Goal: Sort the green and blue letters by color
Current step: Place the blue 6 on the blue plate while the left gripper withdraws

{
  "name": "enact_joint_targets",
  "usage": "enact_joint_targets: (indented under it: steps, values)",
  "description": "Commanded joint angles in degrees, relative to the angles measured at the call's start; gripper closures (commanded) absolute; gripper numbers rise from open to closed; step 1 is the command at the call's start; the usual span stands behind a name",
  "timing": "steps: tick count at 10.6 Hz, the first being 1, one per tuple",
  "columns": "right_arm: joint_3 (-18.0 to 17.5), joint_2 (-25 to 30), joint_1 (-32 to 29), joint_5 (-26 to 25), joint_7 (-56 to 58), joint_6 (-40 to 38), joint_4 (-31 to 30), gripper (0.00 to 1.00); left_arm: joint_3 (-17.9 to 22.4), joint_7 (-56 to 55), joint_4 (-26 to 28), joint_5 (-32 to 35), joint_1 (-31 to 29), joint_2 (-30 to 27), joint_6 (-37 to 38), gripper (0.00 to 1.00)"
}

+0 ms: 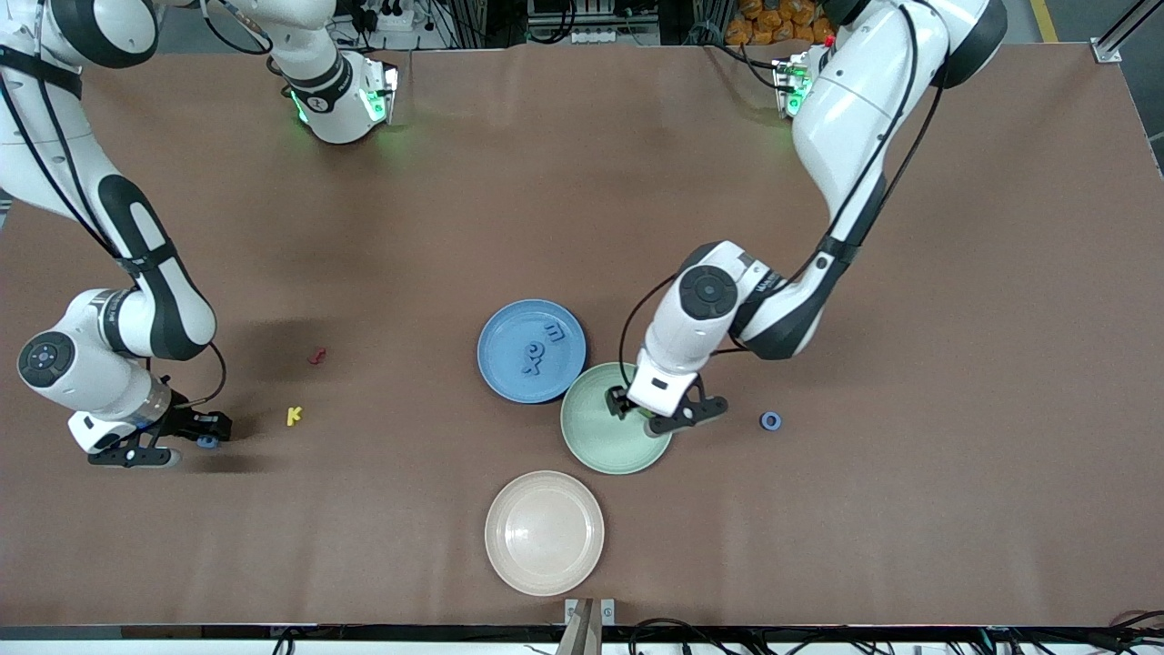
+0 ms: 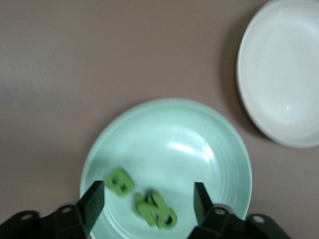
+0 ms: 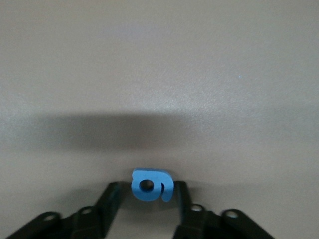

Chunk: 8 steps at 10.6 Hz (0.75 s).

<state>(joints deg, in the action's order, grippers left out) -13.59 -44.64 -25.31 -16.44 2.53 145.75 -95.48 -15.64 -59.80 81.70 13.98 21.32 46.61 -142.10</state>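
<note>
My left gripper [image 1: 655, 417] is open and empty, low over the green plate [image 1: 600, 446]. In the left wrist view its jaws [image 2: 148, 203] stand wide apart around olive green letters on that plate [image 2: 199, 129]: a B [image 2: 119, 181] and a small pile [image 2: 155, 209]. My right gripper [image 1: 205, 439] is at the right arm's end of the table, low over the table, open and closing on a blue numeral [image 3: 152, 185] at its fingertips [image 3: 147, 195]. The blue plate [image 1: 509, 318] holds blue letters [image 1: 536, 353]. A blue ring letter [image 1: 770, 420] lies on the table beside the green plate.
A beige plate [image 1: 544, 532] sits nearer the front camera than the green plate; it also shows in the left wrist view [image 2: 281, 74]. A yellow K [image 1: 293, 416] and a red squiggle [image 1: 316, 356] lie on the table between my right gripper and the blue plate.
</note>
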Motion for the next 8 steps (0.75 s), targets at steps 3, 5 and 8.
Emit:
enact_joint_targets:
  steps: [3,5,8]
  values:
    - [-0.9,-1.3,-1.9,-1.1,0.1,1.1,1.1,0.96,3.7,14.9,0.0,0.8,-6.4,-14.2,15.9,0.0]
    - [-1.3,0.5,-0.9,-0.4,-1.7,0.2,1.1,0.98,3.2,21.6,0.2,0.2,-11.2,-19.8,23.7,0.0]
    - [-1.4,6.5,5.4,-0.4,-11.7,-9.8,0.5,0.98,3.0,26.2,0.2,-2.4,-15.2,-28.0,34.3,0.0]
